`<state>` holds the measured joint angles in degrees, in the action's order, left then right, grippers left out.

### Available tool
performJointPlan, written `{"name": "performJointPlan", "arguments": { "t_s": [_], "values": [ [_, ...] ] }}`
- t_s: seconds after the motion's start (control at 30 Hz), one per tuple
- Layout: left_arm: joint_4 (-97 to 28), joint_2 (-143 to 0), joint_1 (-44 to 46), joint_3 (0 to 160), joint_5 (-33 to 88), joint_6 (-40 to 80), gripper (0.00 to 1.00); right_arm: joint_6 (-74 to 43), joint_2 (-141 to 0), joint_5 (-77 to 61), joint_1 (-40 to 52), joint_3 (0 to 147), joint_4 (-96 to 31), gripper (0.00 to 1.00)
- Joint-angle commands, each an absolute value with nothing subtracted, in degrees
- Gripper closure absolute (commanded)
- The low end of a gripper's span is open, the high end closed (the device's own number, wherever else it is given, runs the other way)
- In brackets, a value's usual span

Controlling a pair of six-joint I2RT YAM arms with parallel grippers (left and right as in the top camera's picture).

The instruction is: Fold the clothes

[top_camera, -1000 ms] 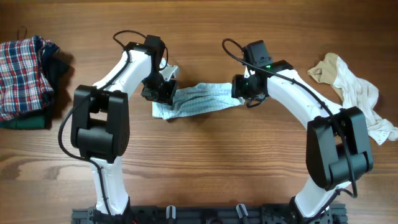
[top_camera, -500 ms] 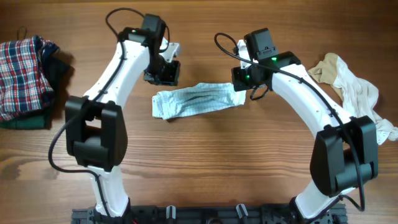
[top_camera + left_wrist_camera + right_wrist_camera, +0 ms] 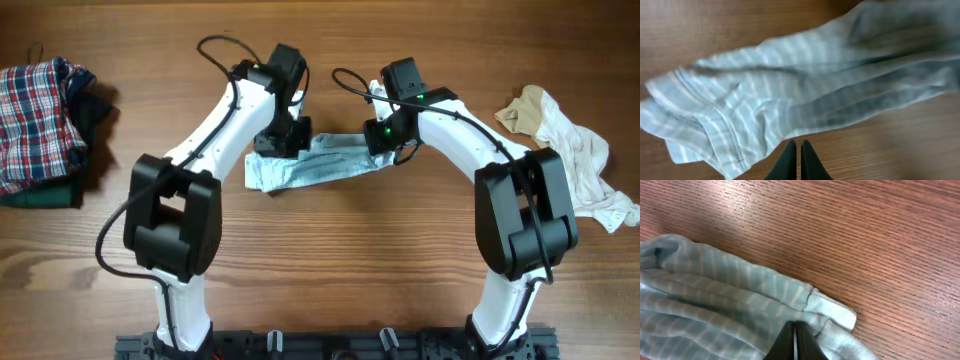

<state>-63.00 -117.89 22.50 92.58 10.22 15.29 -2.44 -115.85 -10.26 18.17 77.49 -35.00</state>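
Brown wooden table (image 3: 330, 270), grain running left to right, soft sheen on the boards in the close views, black rail (image 3: 340, 346) along its near edge, small clips on the rail.

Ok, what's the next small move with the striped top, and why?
Probably lower the left gripper to the cloth and grasp it: the left gripper is shut above the striped top and the right gripper is shut at its right end, the top lying bunched in a narrow strip.

The left arm (image 3: 215, 120) and right arm (image 3: 462, 128) reach forward and angle toward each other. The left end effector (image 3: 800, 148) points down, fingers pressed together. The right end effector (image 3: 794, 330), near its right side, is likewise closed tip to tip.
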Motion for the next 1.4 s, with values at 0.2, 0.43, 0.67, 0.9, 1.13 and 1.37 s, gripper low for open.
{"name": "performJointPlan", "arguments": {
  "t_s": [0.2, 0.43, 0.67, 0.9, 1.13, 1.37],
  "values": [
    [-61.3, -117.1, 23.0, 89.2, 12.5, 24.9, 0.49, -1.6, -116.8, -10.4, 18.0, 78.3, -34.5, 0.96],
    [-60.8, -117.1, 23.1, 89.2, 6.6, -0.5, 0.43, -1.6, -116.8, -10.4, 18.0, 78.3, -34.4, 0.96],
    [-60.5, -117.1, 23.2, 89.2, 6.6, -27.0, 0.60, -1.7, -116.8, -10.4, 18.0, 78.3, -34.3, 0.96],
    [-60.6, -117.1, 23.2, 87.9, 10.9, -26.5, 0.72, -1.6, -116.8, -10.4, 18.0, 78.3, -33.7, 0.96],
    [-57.4, -117.1, 23.2, 83.8, 11.0, -26.5, 0.69, -1.7, -116.8, -10.4, 18.0, 78.3, -33.5, 0.96],
    [-54.0, -117.1, 23.2, 81.7, 10.5, -26.6, 0.70, -1.7, -116.8, -10.4, 18.0, 78.3, -33.5, 0.96]
  ]
}}
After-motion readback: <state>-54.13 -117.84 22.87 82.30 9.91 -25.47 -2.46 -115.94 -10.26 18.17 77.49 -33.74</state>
